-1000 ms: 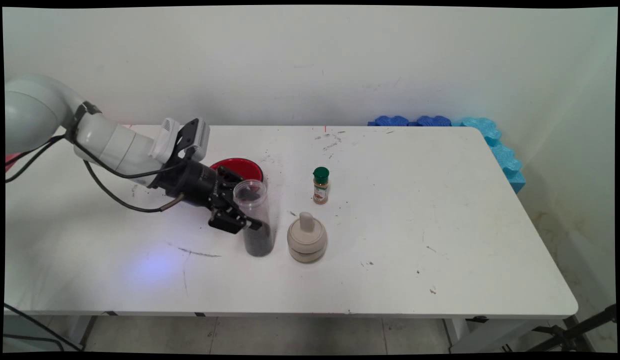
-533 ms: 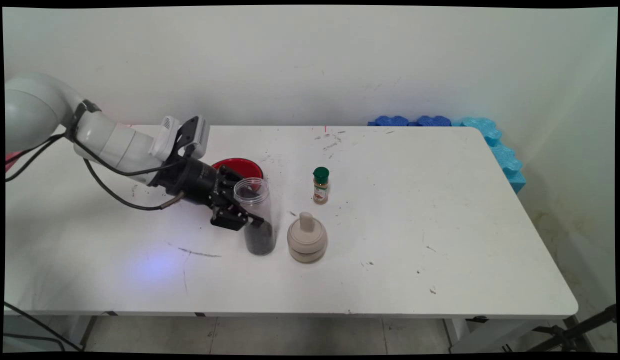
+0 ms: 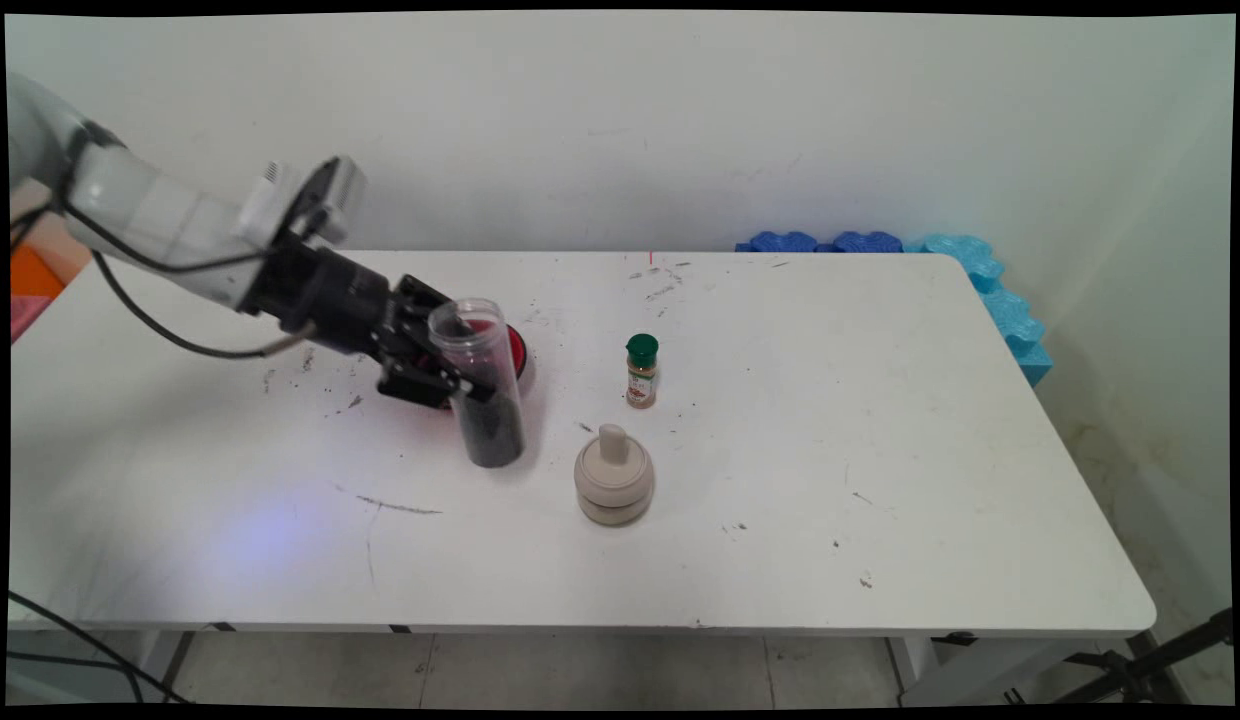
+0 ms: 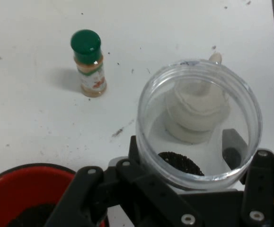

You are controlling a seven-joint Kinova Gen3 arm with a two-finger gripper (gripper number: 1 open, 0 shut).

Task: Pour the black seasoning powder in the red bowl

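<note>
The robot arm's black tool (image 3: 458,378) is clamped on a clear plastic jar (image 3: 477,382), one finger on each side of its wall, holding it lidless and tilted slightly, apparently just clear of the white worktop (image 3: 880,450). A dark granular material fills the jar's lower part; in the hand view the open mouth of the jar (image 4: 199,124) sits right of centre, with a small patch of the dark grains visible at the bottom. Directly behind the jar, partly hidden by it and the tool, sits a red bowl (image 3: 517,350); the hand view shows the bowl (image 4: 28,189) holding what may be the same dark grains. To the right stands a small spice bottle (image 3: 641,371) with a green cap, upright and apart from everything else. Nearer the camera, a beige round lidded pot (image 3: 613,479) with a knob on top rests on the worktop. Blue foam pieces (image 3: 980,290) line the worktop's far right corner against the wall.
</note>
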